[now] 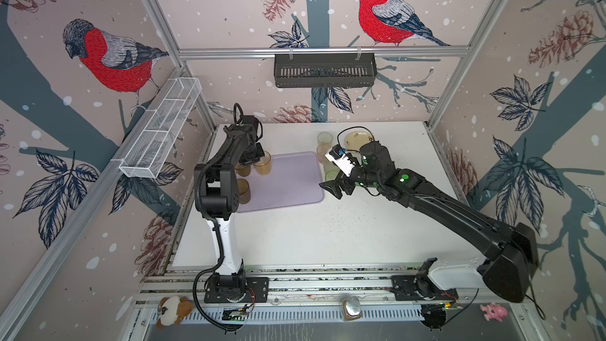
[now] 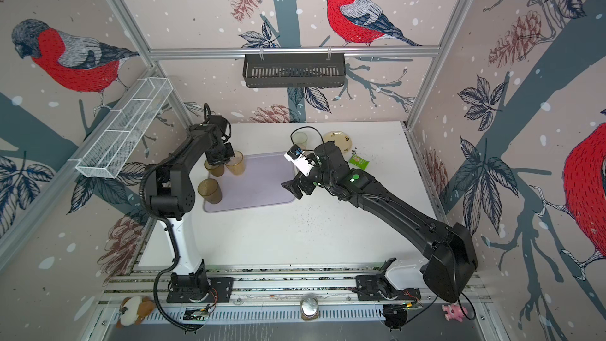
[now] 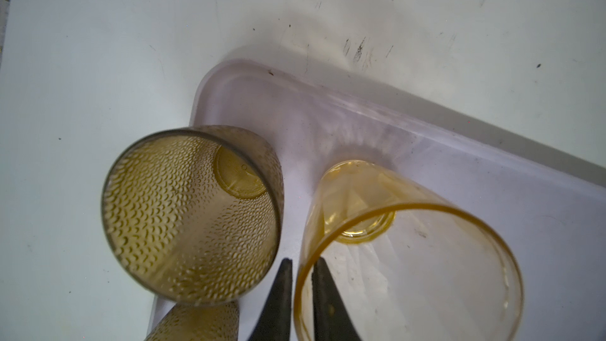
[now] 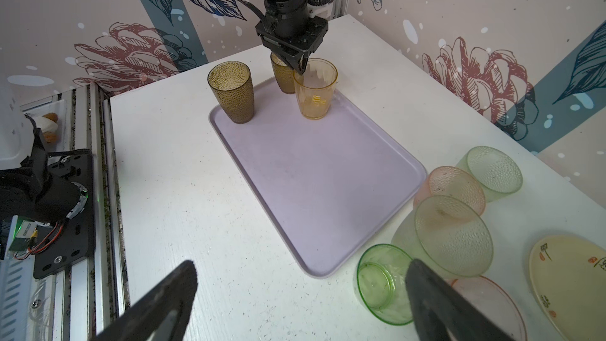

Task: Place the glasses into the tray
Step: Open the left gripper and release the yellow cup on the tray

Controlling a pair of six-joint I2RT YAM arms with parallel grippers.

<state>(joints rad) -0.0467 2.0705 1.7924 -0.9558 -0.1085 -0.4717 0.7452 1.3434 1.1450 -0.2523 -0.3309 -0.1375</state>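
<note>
My left end effector (image 3: 304, 260) straddles the amber glass (image 3: 393, 257) rim at the tray (image 4: 311, 172) corner; clamped or loose, I cannot tell. My right end effector (image 4: 301, 265) gapes wide, its wrist view showing the tray's open middle.

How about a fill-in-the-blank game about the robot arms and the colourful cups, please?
1. The left gripper has one finger inside and one outside the ____ of the amber glass.
2. The right gripper holds nothing, and its jaws stand wide ____.
3. ____ brown glasses stand upright.
4. The green glass rests on the white table, not in the lilac ____.
Missing words: rim, open, two, tray.
</note>
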